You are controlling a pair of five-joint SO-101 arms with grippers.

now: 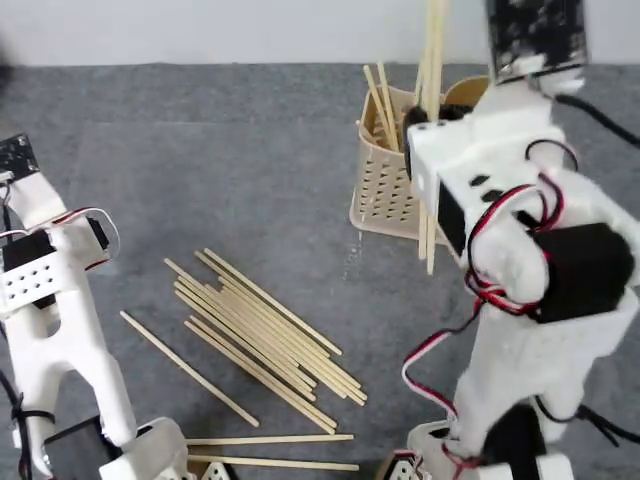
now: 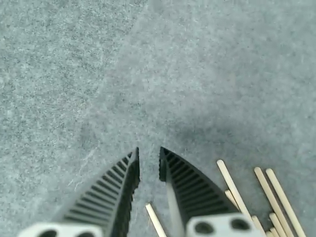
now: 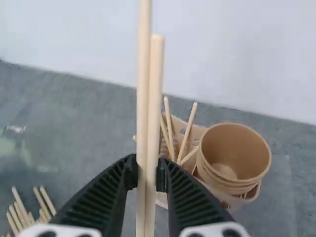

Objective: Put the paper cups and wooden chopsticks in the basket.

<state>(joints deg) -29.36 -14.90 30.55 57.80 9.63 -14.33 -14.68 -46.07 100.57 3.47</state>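
Two long pale wooden chopsticks stand upright, side by side, pinched between the black ribbed fingers of the right gripper; the jaws are pressed onto the sticks, which project well above and below the grip. In the high view this held pair is just beside the near wall of the beige perforated plastic basket, its lower ends hanging in front of that wall; whether they touch the basket cannot be told. The basket stands at the far side of the table and holds a stack of brown paper cups in one part and several leaning wooden chopsticks in the other. A loose bundle of wooden chopsticks lies flat on the grey carpet-like table cover, well apart from the basket, between the two arms. One single chopstick lies just beside the bundle on the left arm's side, and two more chopsticks lie near the arm bases. The left gripper hangs over bare cover next to the bundle's ends, its fingers slightly spread with nothing between them. The white left arm stands at the table's left edge
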